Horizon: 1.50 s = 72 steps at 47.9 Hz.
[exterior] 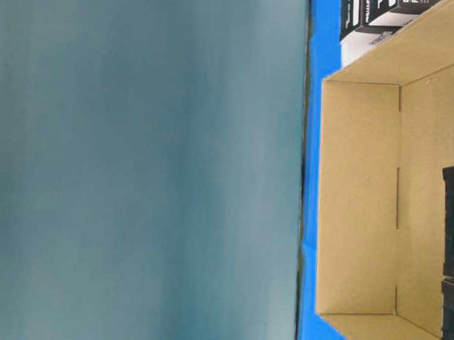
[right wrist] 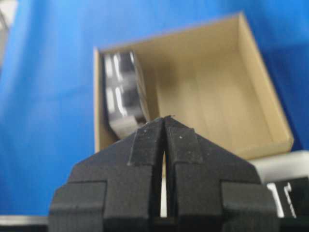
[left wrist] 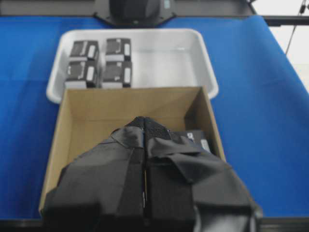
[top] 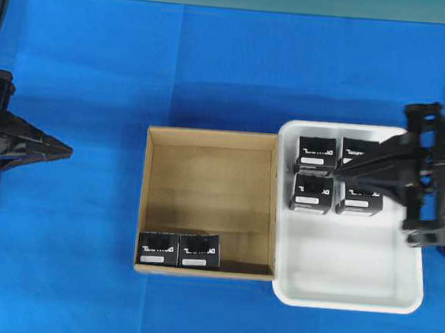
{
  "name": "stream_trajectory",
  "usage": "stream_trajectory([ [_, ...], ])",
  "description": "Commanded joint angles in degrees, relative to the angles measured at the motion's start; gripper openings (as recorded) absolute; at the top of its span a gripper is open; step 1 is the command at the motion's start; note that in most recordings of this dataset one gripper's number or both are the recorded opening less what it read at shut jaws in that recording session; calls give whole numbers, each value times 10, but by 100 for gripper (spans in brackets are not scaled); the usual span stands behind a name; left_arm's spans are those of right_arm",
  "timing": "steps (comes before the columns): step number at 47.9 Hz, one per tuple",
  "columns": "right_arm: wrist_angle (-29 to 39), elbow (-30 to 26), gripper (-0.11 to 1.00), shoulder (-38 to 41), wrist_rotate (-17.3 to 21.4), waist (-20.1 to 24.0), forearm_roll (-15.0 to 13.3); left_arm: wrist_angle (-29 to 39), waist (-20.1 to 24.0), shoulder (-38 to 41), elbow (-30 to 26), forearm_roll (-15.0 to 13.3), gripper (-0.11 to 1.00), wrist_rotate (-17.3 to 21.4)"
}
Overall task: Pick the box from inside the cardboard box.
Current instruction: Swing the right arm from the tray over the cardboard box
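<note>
Both arms are built of matte black angular parts; the left gripper [left wrist: 145, 126] and right gripper [right wrist: 164, 121] are faced with dimpled black pads.

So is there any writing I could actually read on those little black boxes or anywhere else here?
No text here can be read for certain.
Black boxes in the white tray, e.g.: white logo lettering, too blurred to read.
Two black boxes in the cardboard box and: same white logo, also blurred.
White label strips on the boxes: too small to read.
Cardboard box and tray: no writing visible.
</note>
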Motion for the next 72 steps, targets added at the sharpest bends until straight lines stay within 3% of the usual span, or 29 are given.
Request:
stream_trajectory([
  [1, 36, -45, 2, 40, 0, 4, 2, -1, -1, 2, -15, 1, -6, -1],
  [18, 148, -205, 2, 235, -3, 15, 2, 12, -2, 1, -16, 1, -6, -6],
  [29, 228, -287, 2, 310, -6, 22, 2, 43, -3, -2, -16, 1, -6, -32],
  [53, 374, -449, 3, 475, -6, 33, 2, 68, -11, -19, -18, 1, -6, -33],
  [64, 438, -507, 11, 522, -23, 33, 3, 69, -11, -21, -18, 1, -6, -32],
  [72, 441, -531, 26, 541, -39, 33, 4, 81, -11, -31, -20, 1, -6, -33],
])
